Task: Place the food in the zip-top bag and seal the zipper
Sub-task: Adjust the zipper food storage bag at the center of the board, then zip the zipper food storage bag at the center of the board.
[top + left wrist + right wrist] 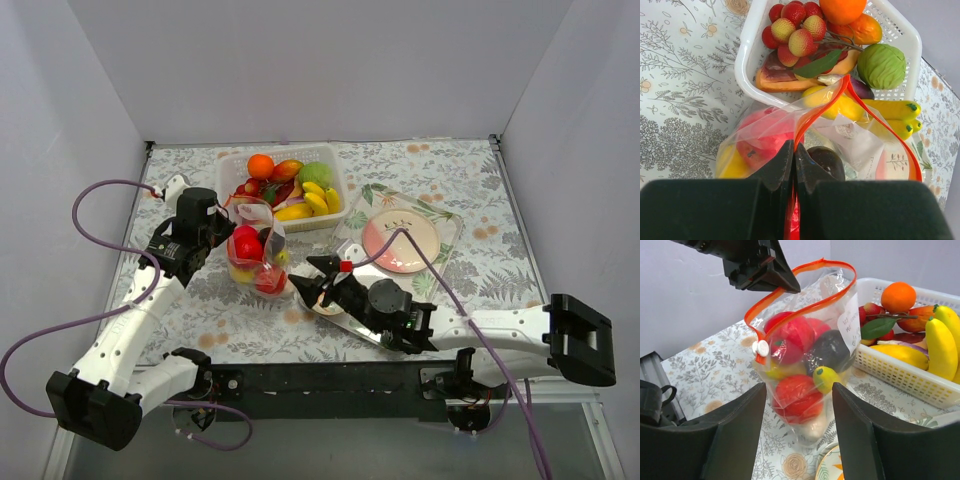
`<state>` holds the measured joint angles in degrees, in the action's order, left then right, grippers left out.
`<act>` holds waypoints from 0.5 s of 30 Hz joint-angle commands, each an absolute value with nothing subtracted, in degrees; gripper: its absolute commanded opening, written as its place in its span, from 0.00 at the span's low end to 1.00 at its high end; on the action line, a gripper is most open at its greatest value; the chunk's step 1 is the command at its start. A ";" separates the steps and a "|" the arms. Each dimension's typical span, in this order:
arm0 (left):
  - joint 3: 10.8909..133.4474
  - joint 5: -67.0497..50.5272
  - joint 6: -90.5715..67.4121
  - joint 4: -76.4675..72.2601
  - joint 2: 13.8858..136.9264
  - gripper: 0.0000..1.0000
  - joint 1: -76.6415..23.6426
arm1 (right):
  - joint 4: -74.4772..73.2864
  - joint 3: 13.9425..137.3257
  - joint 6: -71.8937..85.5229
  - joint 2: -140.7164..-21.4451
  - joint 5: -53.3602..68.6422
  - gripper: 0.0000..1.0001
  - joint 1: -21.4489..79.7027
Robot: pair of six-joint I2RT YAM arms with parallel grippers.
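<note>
Closest to the left wrist camera, the left gripper (794,150) is seen clamped shut on the zipper (817,111), so that the zip-top bag (810,355) is held upright by its rim. The bag is hung above the table (470,215), left of centre, just near of the white basket (335,175) and between the two arms. The right gripper (799,390) is held with its jaws part open and nothing between them, pointed at the bag from the near right, close to it but apart.

The bag is seen to be clear and crinkled, its mouth gaping in a loop of red-orange strip. A small white slider (760,347) is hung at one end of that strip. Red apples (790,340), a dark piece (830,350) and a small yellow one (826,377) are packed inside.

Loading is judged to be nearly over and sealing not yet begun (an orange (898,296), bananas (940,340) and a green piece (882,65) are left in the basket). If no more is to be added, the slider would need to be pinched by the free gripper and drawn along the strip while the mouth is kept taut.
</note>
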<state>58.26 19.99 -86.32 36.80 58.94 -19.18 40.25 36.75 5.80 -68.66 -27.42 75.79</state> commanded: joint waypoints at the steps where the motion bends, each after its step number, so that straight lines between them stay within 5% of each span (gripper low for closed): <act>1: 60.73 18.90 -84.99 36.48 58.27 0.00 -18.81 | 65.63 32.27 0.36 -70.83 -32.34 0.62 76.81; 15: 62.84 18.19 -84.20 37.88 58.80 0.00 -18.81 | 82.08 31.29 -6.24 -82.09 -37.87 0.63 79.37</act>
<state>60.82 18.35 -85.17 37.32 59.09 -19.18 70.46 31.79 -3.66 -81.91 -33.10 79.15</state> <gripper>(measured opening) 0.014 0.623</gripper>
